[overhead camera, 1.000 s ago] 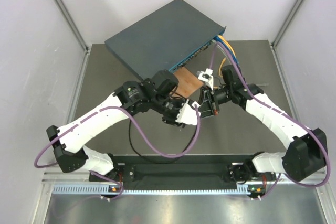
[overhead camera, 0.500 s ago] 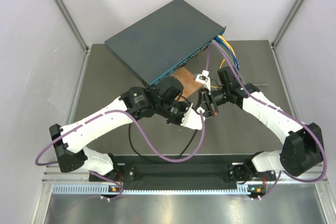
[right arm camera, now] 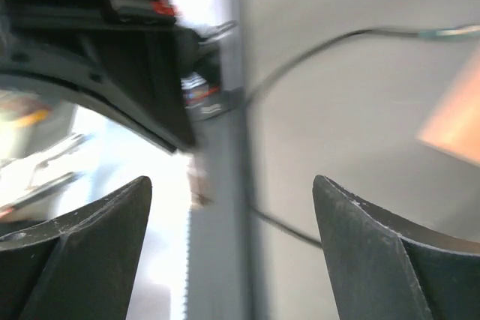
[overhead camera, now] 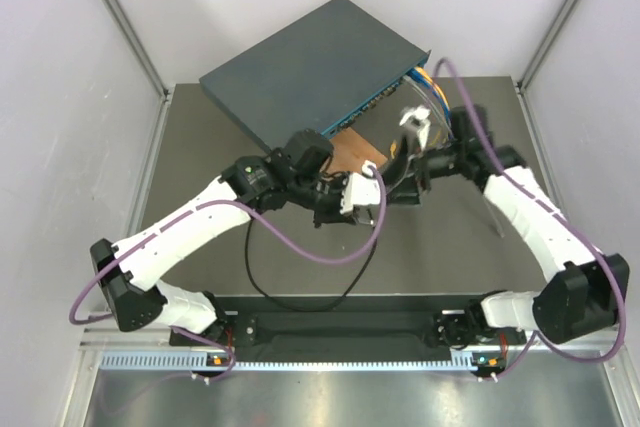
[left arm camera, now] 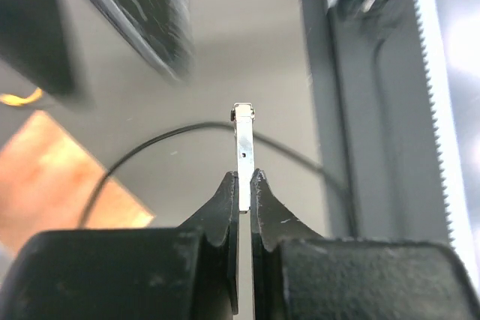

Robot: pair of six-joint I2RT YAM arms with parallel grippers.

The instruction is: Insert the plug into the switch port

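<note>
White walls [overhead camera: 60, 67] close in a grey table [overhead camera: 190, 147] on three sides, with a metal rail along its near edge. A dark blue-grey switch [overhead camera: 310, 67] lies slantwise at the far side, and a brown board [overhead camera: 352, 152] sits by its teal front. The left gripper [left arm camera: 244, 177] is clamped on a thin pale piece with a dark tip, apparently the plug [left arm camera: 242, 129], high above the table on the near side of the board and short of the switch port [overhead camera: 372, 105] row. A black cable [overhead camera: 262, 282] loops across the table. The right gripper [right arm camera: 231, 185] stands wide apart, holding nothing.

A robotics lab cell (a boxed-in bench): white panel walls [overhead camera: 50, 127], aluminium frame posts [overhead camera: 128, 27], slotted cable duct [overhead camera: 330, 359], grey table [overhead camera: 440, 257].
</note>
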